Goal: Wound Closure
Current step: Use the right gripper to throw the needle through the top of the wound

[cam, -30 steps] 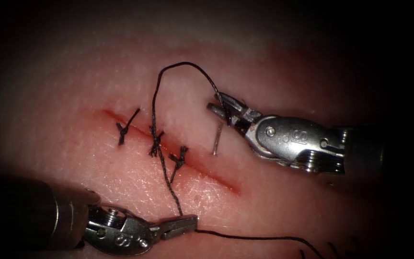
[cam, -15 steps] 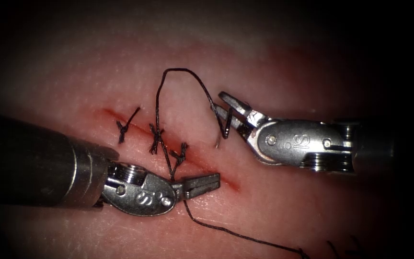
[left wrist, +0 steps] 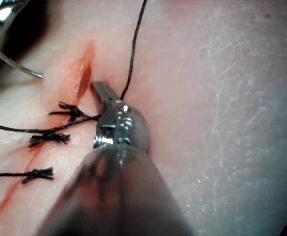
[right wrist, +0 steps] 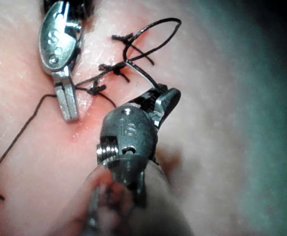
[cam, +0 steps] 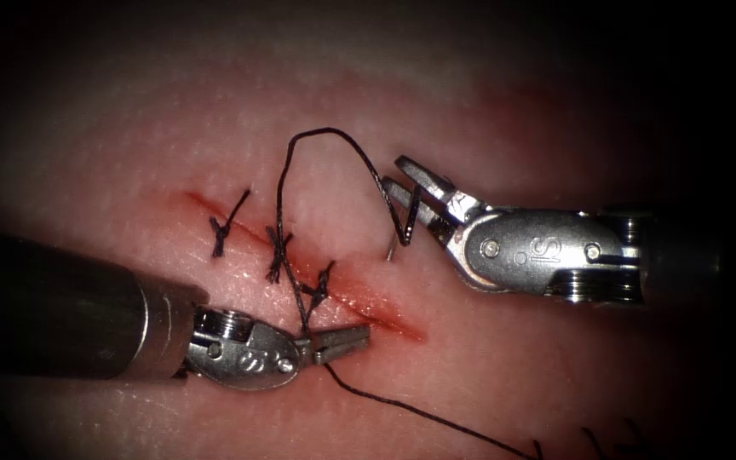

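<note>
- Endoscope view: the right tool (cam: 411, 192) comes in from the right edge, and its fingers (cam: 423, 173) pinch the needle (cam: 394, 247) near its upper end. The needle hangs downward from them on the right side of the cut (cam: 385, 311), its lower end at the tissue (cam: 504, 366); whether the tip is in the tissue I cannot tell.
- The left tool (cam: 342, 341) lies beside the lower end of the cut. Its fingers are pressed together on the thread (cam: 281, 183), just below the third knot (cam: 319, 285).
- From that pinch the thread runs up past the knots, arches over the tissue on the right side of the cut and comes down to the needle at the right tool; a second strand trails off toward the lower right edge.
- The needle's long axis stands steeply, almost crosswise to the right tool's fingers. The right tool is the nearer to it; the left tool is well apart, across the cut.
- Left wrist view: the left tool (left wrist: 102, 92) sits beside the open end of the cut (left wrist: 81, 78), thread (left wrist: 133, 54) meeting it at its base.
</note>
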{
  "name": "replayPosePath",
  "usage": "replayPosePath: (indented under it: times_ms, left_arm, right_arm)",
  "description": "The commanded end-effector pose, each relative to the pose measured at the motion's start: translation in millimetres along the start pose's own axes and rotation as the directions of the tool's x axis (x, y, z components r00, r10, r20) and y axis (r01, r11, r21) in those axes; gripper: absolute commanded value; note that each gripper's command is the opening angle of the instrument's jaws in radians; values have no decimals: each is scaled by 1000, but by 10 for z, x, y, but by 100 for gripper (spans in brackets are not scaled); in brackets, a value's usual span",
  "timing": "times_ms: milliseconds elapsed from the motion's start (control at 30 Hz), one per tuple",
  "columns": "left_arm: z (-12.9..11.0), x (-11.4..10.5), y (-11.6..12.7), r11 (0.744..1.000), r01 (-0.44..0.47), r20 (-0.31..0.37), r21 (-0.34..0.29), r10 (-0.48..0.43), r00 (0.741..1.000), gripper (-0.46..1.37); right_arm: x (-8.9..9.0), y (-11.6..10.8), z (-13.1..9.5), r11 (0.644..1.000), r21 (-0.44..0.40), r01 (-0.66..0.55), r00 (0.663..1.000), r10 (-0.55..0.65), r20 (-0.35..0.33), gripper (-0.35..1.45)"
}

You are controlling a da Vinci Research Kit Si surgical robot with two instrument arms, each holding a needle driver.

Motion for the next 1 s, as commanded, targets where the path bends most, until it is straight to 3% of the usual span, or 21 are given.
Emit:
replayPosePath:
  times_ms: [33, 167, 300, 400, 600, 700, 733, 833, 1000]
  left_arm:
    - [0, -4, 3, 1000, 6, -2, -12, -6, 1000, -35]
    - [-5, -13, 8, 1000, 14, -1, -14, -14, 1000, -35]
    - [-8, -16, 8, 1000, 18, -1, -15, -18, 1000, -35]
    - [-10, -16, 6, 1000, 18, 0, -15, -18, 1000, -35]
    - [-11, -14, 3, 1000, 27, 3, -16, -27, 1000, -35]
    - [-12, -12, 1, 1000, 23, 3, -17, -23, 1000, -35]
    - [-12, -11, -1, 1000, 18, 2, -19, -18, 1000, -35]
    - [-13, -11, -2, 1000, 13, 2, -20, -13, 1000, -35]
    - [-13, -10, -3, 1000, 8, 1, -20, -8, 1000, -35]
  right_arm:
    - [0, 0, 0, 1000, -9, -1, 1000, 1, 1, -35]
    - [2, 2, 1, 1000, -16, 3, 1000, -3, 10, -35]
    - [6, 4, 1, 995, -16, -99, 995, 99, 10, -35]
    - [7, 4, 2, 970, 10, -244, 968, 243, 62, -35]
    - [-4, -5, 5, 928, 56, -367, 916, 351, 194, -35]
    - [-15, -14, 5, 893, 56, -447, 870, 419, 260, -35]
    - [-23, -20, 4, 852, 39, -522, 818, 487, 307, -35]
    - [-28, -24, 2, 801, 25, -597, 761, 557, 331, -35]
    - [-26, -30, 4, 674, 10, -739, 624, 679, 386, -35]
